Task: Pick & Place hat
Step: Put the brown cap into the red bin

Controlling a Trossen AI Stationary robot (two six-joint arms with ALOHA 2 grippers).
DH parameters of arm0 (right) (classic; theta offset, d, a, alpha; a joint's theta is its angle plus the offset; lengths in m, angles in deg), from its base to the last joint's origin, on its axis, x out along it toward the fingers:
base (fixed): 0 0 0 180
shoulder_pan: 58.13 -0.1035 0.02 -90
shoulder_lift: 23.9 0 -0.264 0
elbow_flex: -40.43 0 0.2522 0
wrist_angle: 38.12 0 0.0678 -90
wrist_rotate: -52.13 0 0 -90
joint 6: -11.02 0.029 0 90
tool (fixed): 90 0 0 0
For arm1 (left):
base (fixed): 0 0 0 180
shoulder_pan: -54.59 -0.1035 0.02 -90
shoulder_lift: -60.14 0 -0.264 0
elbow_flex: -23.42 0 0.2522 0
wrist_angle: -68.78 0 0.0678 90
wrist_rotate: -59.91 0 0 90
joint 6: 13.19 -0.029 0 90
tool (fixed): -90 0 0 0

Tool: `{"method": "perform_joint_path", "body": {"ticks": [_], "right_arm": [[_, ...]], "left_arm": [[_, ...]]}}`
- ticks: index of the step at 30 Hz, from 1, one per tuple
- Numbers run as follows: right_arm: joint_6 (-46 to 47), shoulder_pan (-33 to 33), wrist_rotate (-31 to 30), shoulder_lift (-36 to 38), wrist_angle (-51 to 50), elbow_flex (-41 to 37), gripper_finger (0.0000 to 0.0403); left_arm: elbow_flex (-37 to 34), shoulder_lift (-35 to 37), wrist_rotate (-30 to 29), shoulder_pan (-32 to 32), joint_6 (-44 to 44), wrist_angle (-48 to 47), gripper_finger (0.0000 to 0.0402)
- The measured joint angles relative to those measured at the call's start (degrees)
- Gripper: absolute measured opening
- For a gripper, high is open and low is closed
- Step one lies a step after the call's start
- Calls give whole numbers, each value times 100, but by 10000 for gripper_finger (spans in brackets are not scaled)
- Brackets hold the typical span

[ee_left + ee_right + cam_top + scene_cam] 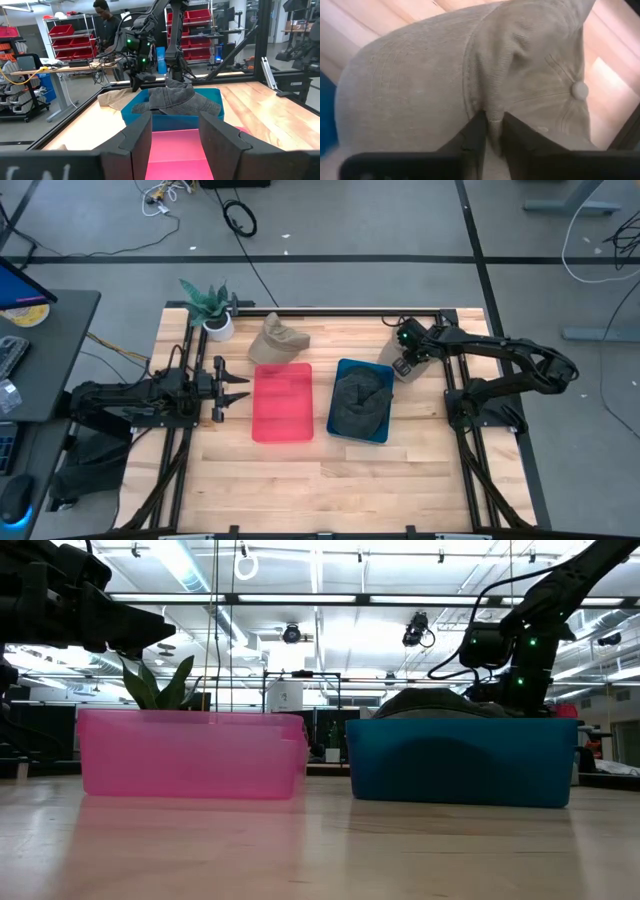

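Wooden table (400, 470), seen from above. Landmark: blue bin (345, 430), holding a dark grey hat (362, 398). Pink bin (282, 402) stands just beside it, on the left arm's side. A tan hat (278, 340) lies on the table beyond the pink bin, near a potted plant (212, 305). At the blue bin's far corner on the right arm's side, the right gripper (492, 131) pinches a fold of a beige hat (445, 70). The left gripper (175, 135) waits beside the pink bin, fingers spread apart and empty.

Pink bin (282, 403), blue bin (342, 427), dark grey hat (361, 399), tan hats (277, 340).
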State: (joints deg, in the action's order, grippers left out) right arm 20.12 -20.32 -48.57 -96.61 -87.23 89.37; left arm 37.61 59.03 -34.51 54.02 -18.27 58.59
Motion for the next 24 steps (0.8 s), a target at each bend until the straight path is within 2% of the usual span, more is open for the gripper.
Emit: {"method": "perform_joint_path", "body": {"ticks": [3, 10, 15, 24], "right_arm": [[11, -2, 26, 1, -38, 0, 12], [245, -18, 48, 231, -464, 305, 5], [394, -326, -31, 575, -617, 601, 3], [389, -783, -89, 1519, 68, 728, 1]], "left_arm": [[0, -1, -1, -1, -1, 1, 165], [0, 0, -2, 1, -2, 0, 165], [0, 0, 0, 1, -2, 0, 165], [0, -2, 0, -1, 0, 0, 165]]}}
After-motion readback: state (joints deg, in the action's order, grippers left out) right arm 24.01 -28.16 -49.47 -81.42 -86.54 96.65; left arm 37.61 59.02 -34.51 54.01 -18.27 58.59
